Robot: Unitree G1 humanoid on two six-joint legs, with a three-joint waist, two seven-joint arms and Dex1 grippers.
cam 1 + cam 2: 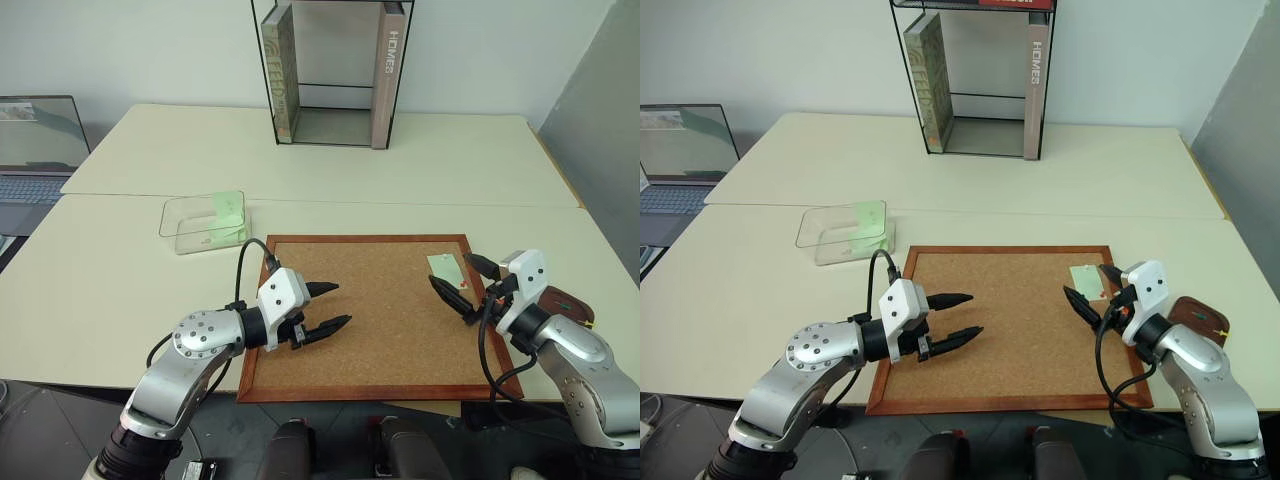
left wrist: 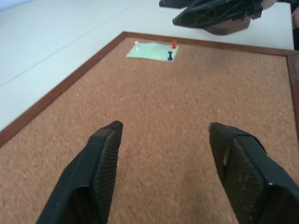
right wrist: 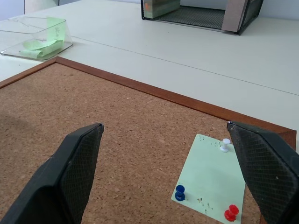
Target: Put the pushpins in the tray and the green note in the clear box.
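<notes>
The clear box (image 1: pixel 203 223) on the counter (image 1: pixel 100 290) already holds a green slip, the left tool (image 1: pixel 327 306) hangs open over the corkboard (image 1: pixel 370 310), and the open right tool (image 3: pixel 170 175) faces the green note (image 3: pixel 211 179), pinned by pushpins (image 3: pixel 230 213), so the tray (image 1: pixel 562 303) waits.
</notes>
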